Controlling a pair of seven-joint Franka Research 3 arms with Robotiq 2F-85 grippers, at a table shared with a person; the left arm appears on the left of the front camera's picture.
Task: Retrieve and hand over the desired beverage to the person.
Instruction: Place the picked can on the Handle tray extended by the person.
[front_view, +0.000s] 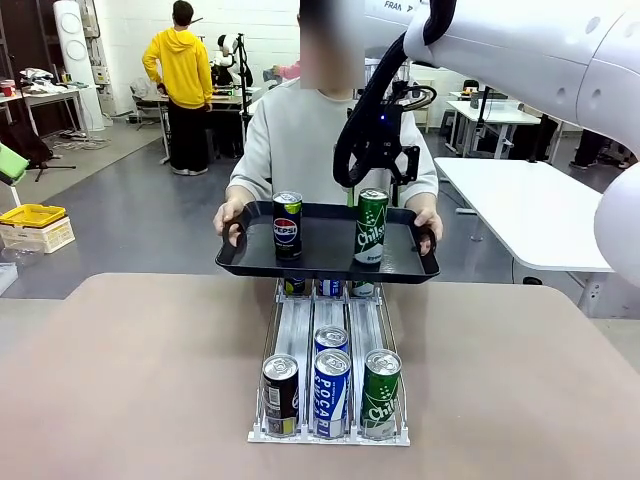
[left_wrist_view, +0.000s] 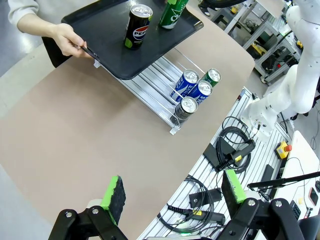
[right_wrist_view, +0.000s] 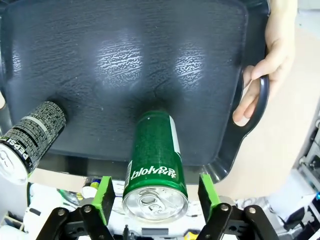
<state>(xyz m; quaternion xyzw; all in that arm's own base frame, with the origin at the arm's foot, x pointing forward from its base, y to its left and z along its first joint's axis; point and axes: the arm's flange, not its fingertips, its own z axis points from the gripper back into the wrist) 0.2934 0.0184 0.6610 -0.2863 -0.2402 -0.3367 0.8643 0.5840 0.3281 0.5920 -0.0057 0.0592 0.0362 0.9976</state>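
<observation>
Black tray (front_view: 400, 262) held by person's hands (right_wrist_view: 267, 65), green Chilsung can (right_wrist_view: 154, 165) upright on tray between spread right gripper (right_wrist_view: 156, 197) pads untouched, Pepsi can (front_view: 287, 225) beside it, left gripper (left_wrist_view: 175, 192) spread wide, well apart from tray.

right arm: enters from 2 o'clock in the front view, wrist bent downward; right gripper (right_wrist_view: 156, 200) spread wide, green pads apart. left gripper (left_wrist_view: 175, 192): jaws parted, pointing down, holding nothing.
</observation>
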